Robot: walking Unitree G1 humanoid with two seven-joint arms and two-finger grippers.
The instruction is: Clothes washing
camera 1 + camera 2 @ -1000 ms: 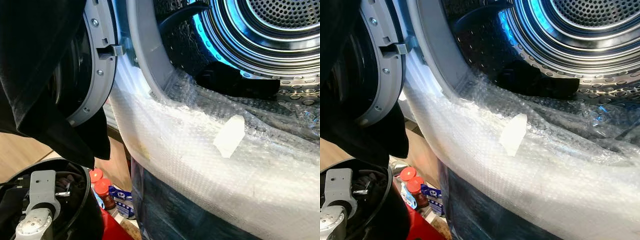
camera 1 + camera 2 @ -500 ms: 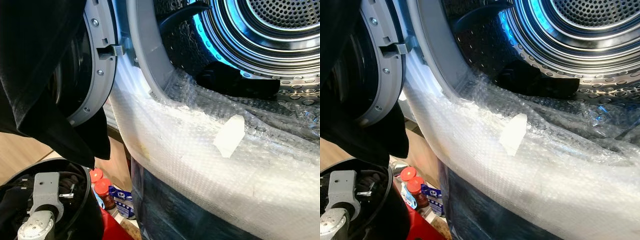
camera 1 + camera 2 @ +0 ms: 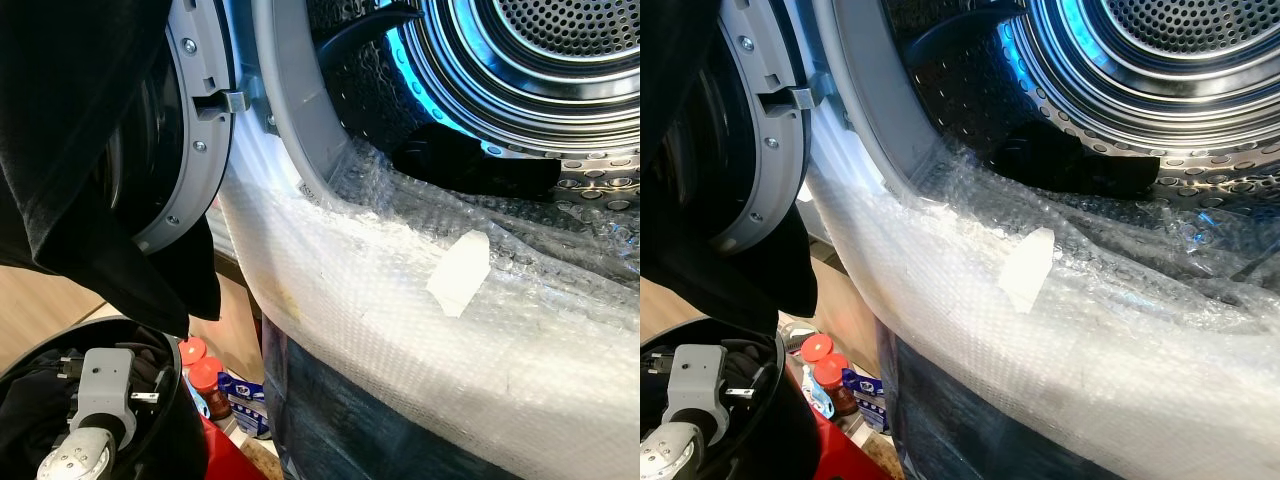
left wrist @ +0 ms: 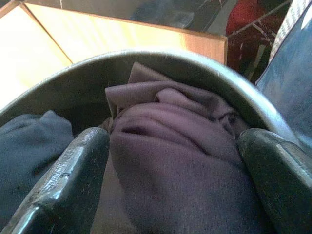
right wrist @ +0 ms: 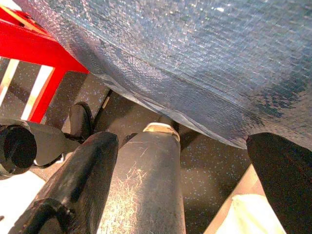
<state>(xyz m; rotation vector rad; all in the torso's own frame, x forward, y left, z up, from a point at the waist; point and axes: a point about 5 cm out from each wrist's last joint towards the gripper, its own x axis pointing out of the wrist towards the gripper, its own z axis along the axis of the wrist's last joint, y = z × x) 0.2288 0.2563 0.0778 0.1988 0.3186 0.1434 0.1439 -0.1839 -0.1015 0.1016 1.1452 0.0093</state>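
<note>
Glossy perforated metal drum (image 3: 560,60), crinkly clear bubble wrap (image 3: 420,330), matt dark cloth (image 4: 180,161).

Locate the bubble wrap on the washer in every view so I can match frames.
Left eye view: bubble wrap over the washer's lower rim, centre-right.
Right eye view: same, centre-right.
Left wrist view: bluish sheet beyond the basket rim.
Right wrist view: bluish sheet above the floor.
Shared landmark: red stand beside it.

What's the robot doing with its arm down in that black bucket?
It's doing laundry. The left gripper is down in the black basket, open around a bunched purple-grey cloth. Beside it the washing machine's door stands open, with bubble wrap over the front rim and a dark garment already inside the drum.
</note>
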